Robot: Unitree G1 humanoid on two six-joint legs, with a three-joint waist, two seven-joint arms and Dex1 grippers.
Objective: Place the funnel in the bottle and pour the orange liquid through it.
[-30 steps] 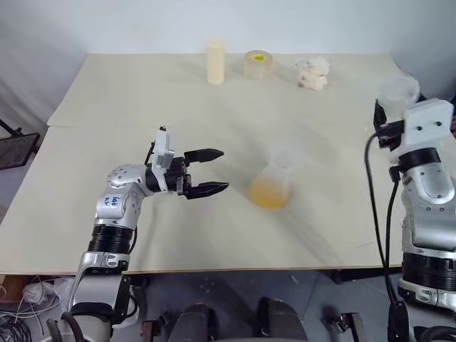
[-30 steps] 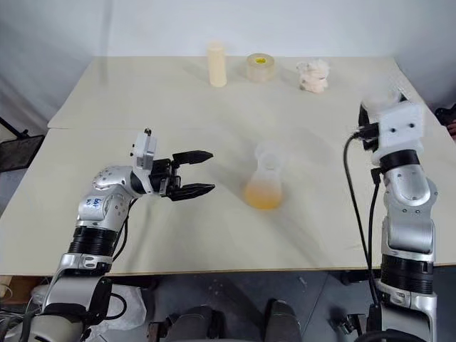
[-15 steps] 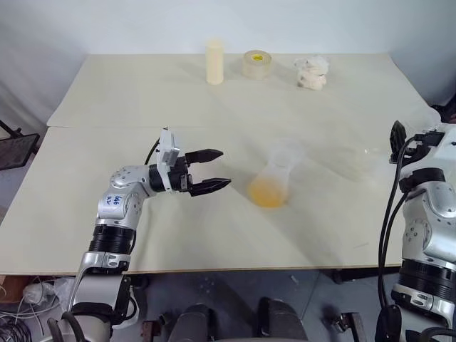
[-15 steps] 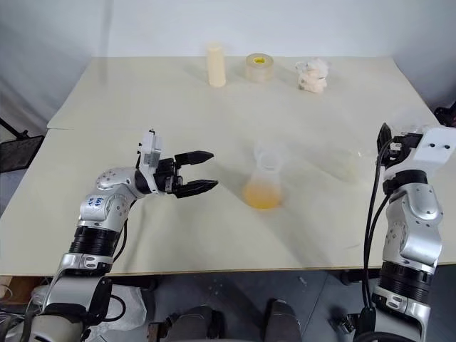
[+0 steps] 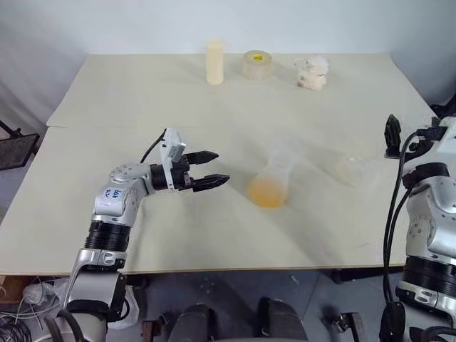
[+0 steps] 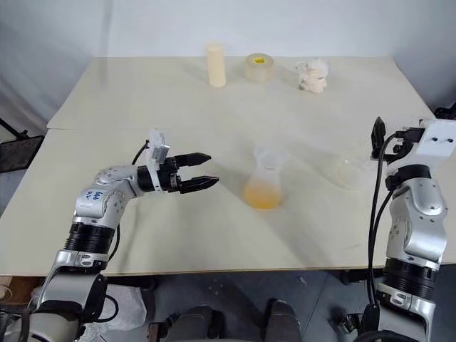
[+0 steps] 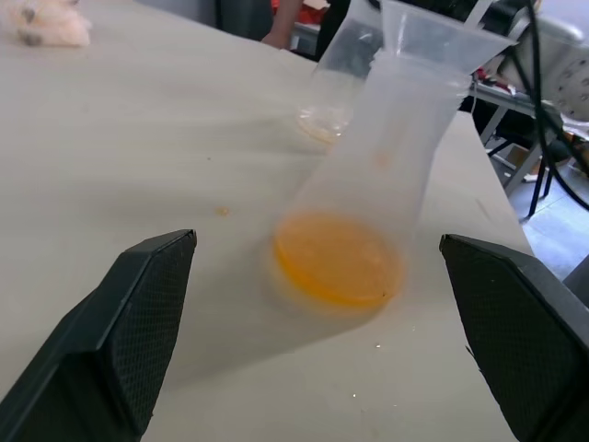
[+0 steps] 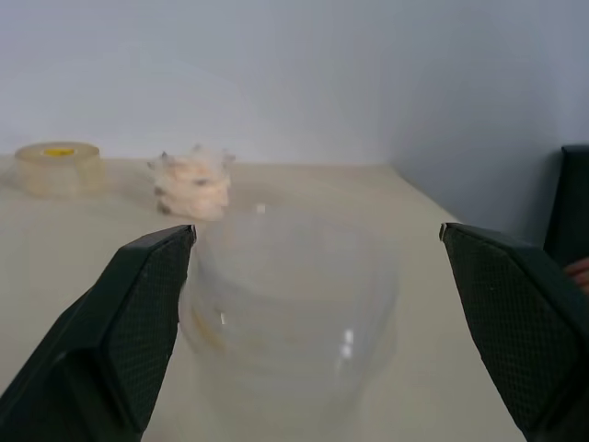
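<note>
The clear bottle (image 5: 276, 174) stands mid-table, with the orange liquid (image 5: 267, 193) pooled in its wide base. In its neck sits the small see-through funnel (image 7: 440, 35). My left gripper (image 5: 221, 166) is open and level, a short gap to the bottle's left, pointing at it with nothing between its fingers. At the table's right edge my right gripper (image 8: 317, 232) is open. A low clear cup (image 5: 351, 169) rests on the table just ahead of it, free of both fingers (image 5: 392, 135).
Along the far edge stand a cream cylinder (image 5: 215, 62), a clear tape roll (image 5: 257, 64) and a fluffy white lump (image 5: 312, 73). The table's right edge (image 5: 417, 92) runs close by my right arm. A faint orange film lies in the cup's bottom.
My right gripper has opened and let go of the clear cup, which came down from a raised position onto the table. That arm shifted right. My left wrist turned slightly.
</note>
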